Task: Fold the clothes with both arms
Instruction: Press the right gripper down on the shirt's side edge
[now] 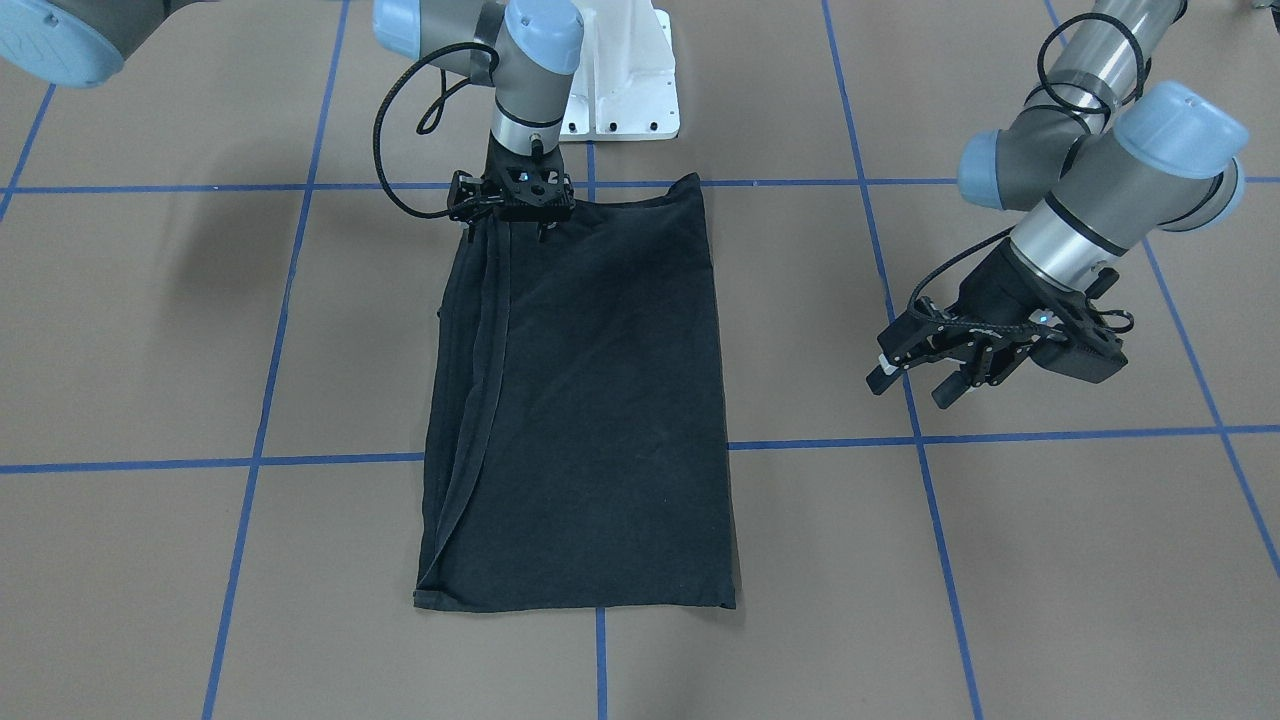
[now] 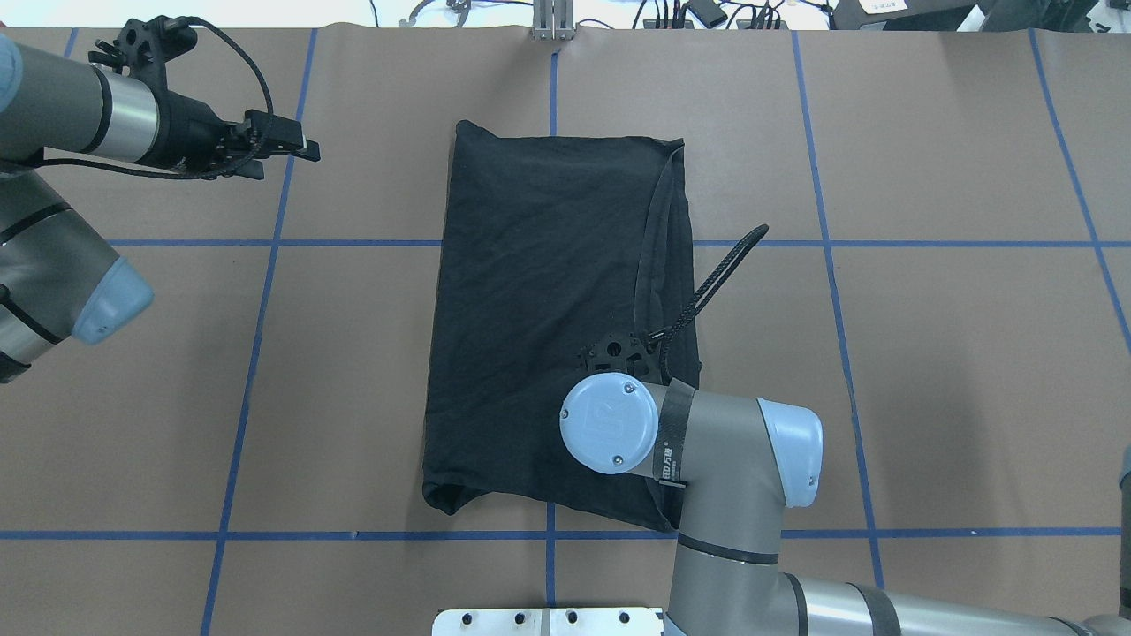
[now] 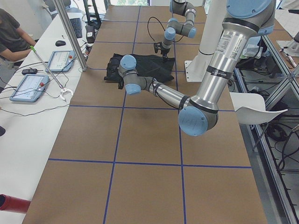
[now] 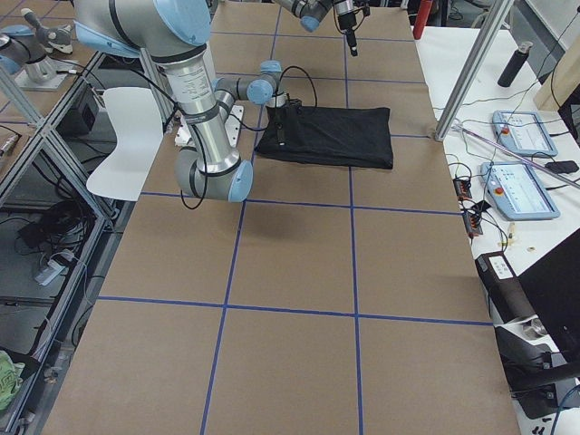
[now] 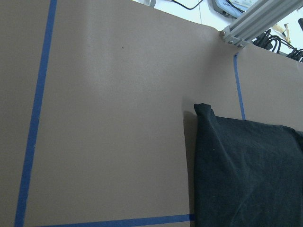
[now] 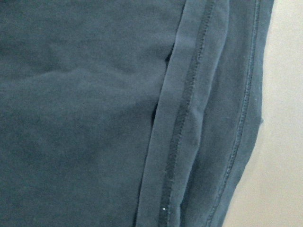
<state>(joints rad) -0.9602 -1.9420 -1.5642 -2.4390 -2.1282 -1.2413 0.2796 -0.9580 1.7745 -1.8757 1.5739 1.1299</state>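
Observation:
The black T-shirt [image 1: 600, 400] [image 2: 548, 309] lies flat in the middle of the table, folded into a long rectangle with no graphic showing. Layered hems run along one long side [image 6: 189, 118]. My right gripper [image 1: 508, 238] points straight down onto the hem-side corner nearest the robot base. Its fingertips look spread and rest on the cloth. In the overhead view its wrist [image 2: 614, 424] covers the fingers. My left gripper [image 1: 912, 385] [image 2: 305, 150] hovers open and empty over bare table beside the shirt's far end. The shirt's far corner [image 5: 246, 175] shows in the left wrist view.
The white pedestal base [image 1: 625, 90] is bolted just behind the shirt's near end. Blue tape lines [image 1: 830, 440] grid the brown table. A black cable [image 2: 720, 274] loops off the right wrist over the shirt. A side table with tablets [image 3: 30, 86] and a seated person [image 3: 9, 37] lie beyond the far edge.

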